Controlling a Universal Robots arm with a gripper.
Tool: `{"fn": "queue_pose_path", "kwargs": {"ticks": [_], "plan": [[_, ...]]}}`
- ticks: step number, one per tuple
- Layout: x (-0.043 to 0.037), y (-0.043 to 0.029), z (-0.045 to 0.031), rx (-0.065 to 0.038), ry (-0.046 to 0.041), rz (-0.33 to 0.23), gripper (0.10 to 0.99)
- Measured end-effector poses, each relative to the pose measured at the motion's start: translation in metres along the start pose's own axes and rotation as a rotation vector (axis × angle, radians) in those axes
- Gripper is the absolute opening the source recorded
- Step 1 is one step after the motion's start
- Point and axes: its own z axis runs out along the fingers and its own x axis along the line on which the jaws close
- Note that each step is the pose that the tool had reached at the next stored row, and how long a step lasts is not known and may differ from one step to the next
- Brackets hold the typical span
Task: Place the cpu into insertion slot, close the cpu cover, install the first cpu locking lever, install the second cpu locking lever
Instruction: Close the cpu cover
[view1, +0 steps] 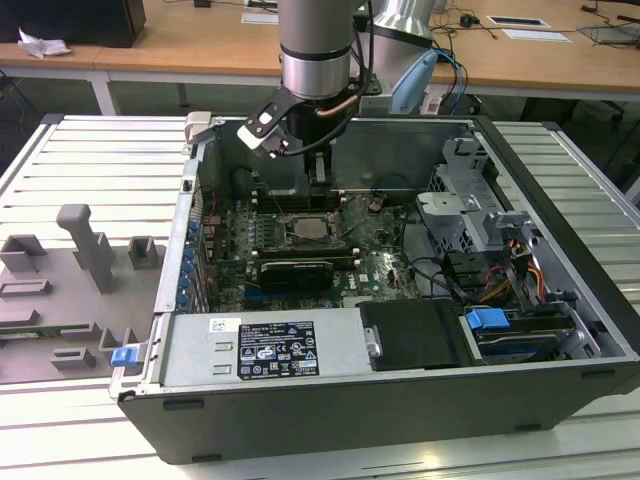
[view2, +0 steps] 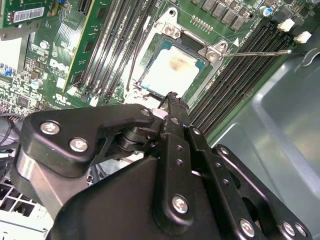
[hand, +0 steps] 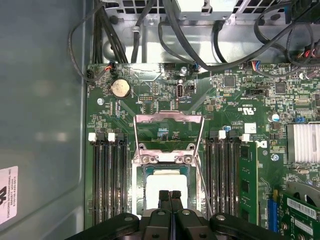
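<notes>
Inside the case (view1: 350, 430), at 10 o'clock from its centre in the exterior view, the cpu (hand: 166, 186) sits in the insertion slot (hand: 142, 180). The cpu cover (hand: 170, 119) lies open and a locking lever (view2: 255, 52) juts free. The gripper (hand: 170, 194) hangs just above the chip, fingers pressed together and empty.

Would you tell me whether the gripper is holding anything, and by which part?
Nothing is held. The gripper is shut with nothing between its jaws, close over the cpu, which lies in the insertion slot.
</notes>
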Motion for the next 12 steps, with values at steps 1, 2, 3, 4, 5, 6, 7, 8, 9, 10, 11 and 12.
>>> {"fn": "queue_pose_path", "kwargs": {"ticks": [1,2,3,4,5,6,7,8,9,10,11,12], "plan": [[0.0,0.0001,-0.0011,0.0,0.0,0.0,0.106],[0.0,0.0002,-0.0018,0.0,-0.0001,0.0,0.106],[0.0,0.0002,-0.0029,0.0,0.0,0.0,0.106],[0.0001,0.0004,-0.005,0.0,0.0,0.0,0.106],[0.0002,0.0006,-0.008,0.0,0.0,0.0,0.106],[0.0002,0.0008,-0.01,0.0,0.0,0.0,0.106],[0.0002,0.0016,-0.0104,0.0,0.0002,0.0,0.106],[0.0002,0.0029,-0.0106,0.0,0.0,0.0,0.106],[0.0003,0.0037,-0.0112,0.0,-0.0002,0.0,0.106],[0.0003,0.0038,-0.0127,0.0,0.0,0.0,0.106],[0.0004,0.0043,-0.0183,0.0,0.0,0.0,0.106],[0.0005,0.0047,-0.023,0.0,0.0,0.0,0.106]]}}
